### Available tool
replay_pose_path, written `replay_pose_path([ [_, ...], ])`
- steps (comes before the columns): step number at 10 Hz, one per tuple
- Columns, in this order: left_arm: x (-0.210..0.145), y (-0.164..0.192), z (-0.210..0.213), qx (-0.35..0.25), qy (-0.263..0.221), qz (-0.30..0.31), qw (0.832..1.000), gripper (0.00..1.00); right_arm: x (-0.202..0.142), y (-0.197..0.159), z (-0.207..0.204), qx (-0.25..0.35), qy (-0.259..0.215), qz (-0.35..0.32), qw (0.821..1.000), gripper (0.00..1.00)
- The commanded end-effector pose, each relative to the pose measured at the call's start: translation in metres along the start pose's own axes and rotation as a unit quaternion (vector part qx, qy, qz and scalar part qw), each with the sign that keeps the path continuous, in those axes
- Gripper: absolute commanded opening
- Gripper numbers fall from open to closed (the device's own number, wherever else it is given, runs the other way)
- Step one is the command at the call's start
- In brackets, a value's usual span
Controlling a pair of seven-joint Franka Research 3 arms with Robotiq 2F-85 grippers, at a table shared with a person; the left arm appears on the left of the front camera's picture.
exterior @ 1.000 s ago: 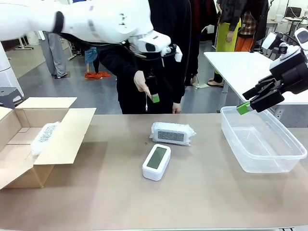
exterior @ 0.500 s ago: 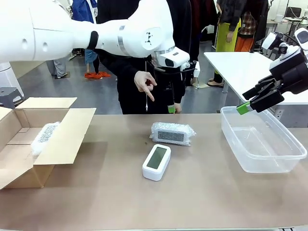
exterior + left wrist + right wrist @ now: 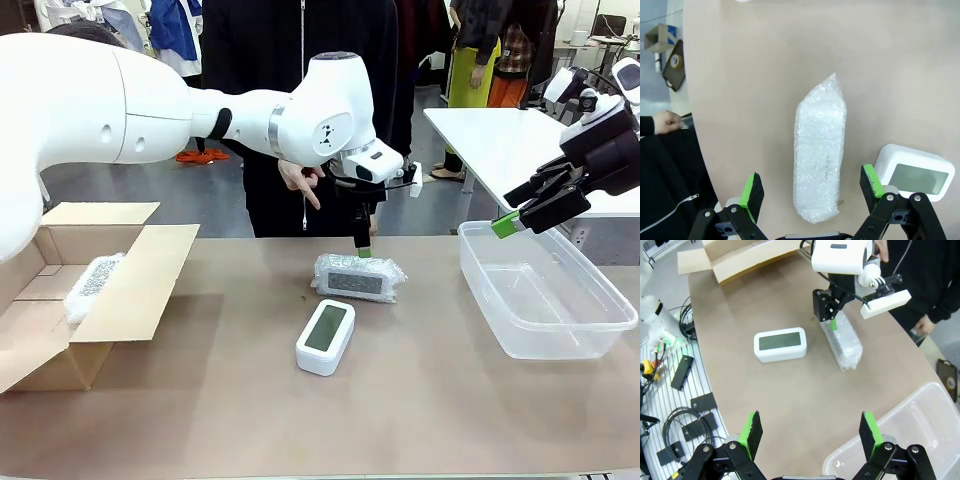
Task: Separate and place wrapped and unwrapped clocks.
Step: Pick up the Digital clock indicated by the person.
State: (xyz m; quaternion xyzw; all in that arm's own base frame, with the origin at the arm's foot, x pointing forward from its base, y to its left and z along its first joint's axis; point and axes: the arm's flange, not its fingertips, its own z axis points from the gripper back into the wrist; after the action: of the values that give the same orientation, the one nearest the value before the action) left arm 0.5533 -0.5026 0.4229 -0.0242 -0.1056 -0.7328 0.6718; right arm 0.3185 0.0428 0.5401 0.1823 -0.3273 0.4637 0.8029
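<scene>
Now that your L gripper [image 3: 362, 245] has dropped over the wrapped clock [image 3: 358, 278] by the tabletop's [image 3: 450, 400] far edge, jaws wide & empty, you're set to grasp it, R gripper [image 3: 512, 210] also wide.

1. You have an open cardboard box [image 3: 140, 280] at the left end of the tan surface [image 3: 450, 420], its flaps folded outward.
2. A clear plastic bin [image 3: 560, 340] sits on the surface at the right end, well apart from the box.
3. A person in a black zip jacket [image 3: 260, 50] stands at the far edge.
4. Behind the bin you see a white table [image 3: 500, 140].
5. In the right wrist view, black cables [image 3: 677, 422] lie on a white slatted rack [image 3: 660, 405] beside the surface.
</scene>
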Motion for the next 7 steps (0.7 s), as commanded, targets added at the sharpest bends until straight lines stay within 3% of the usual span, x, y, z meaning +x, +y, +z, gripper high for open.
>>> replay_pose_path([
  [1, 0.007, 0.012, 0.005, 0.007, 0.032, 0.006, 0.999, 1.00, 0.000, -0.003, -0.003, 0.013, -0.013, 0.004, 1.000, 1.00],
  [7, -0.001, 0.023, -0.027, -0.032, 0.054, -0.017, 0.998, 1.00, 0.000, -0.003, -0.003, 0.013, -0.013, 0.004, 1.000, 1.00],
])
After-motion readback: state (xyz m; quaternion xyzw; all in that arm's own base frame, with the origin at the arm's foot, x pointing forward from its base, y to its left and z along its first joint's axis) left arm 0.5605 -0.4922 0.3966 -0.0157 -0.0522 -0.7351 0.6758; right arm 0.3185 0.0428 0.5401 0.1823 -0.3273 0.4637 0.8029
